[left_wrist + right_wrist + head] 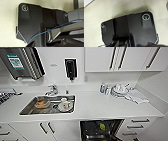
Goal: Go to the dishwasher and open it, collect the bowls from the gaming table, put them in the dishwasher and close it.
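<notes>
A white kitchenette runs across the head view, a white desk [100,105] under wall cupboards [120,58]. At the left a steel paper towel dispenser hangs on the wall. Next comes the sink [30,109] with its tap [51,90], holding a plate of orange leftovers [41,103] and a white cup [64,104]. Above it a dark soap dispenser [71,69] is fixed to the wall. Further right white crockery [120,89] and a cloth [137,97] rest on the desk.

Below the desk the dishwasher [100,130] stands open, its dark inside showing a yellow-green shape [102,126], possibly one of the bowls; it is too blurred to be sure. No blue bowl can be made out.

The wrist views give dark robot plates against pale surfaces, so I cannot tell whether either set of jaws is open or closed, nor place the dishwasher relative to them.

The risk I judge: with the door down low in front, driving or reaching forward could strike it, and closing it against a badly seated bowl could jam.
</notes>
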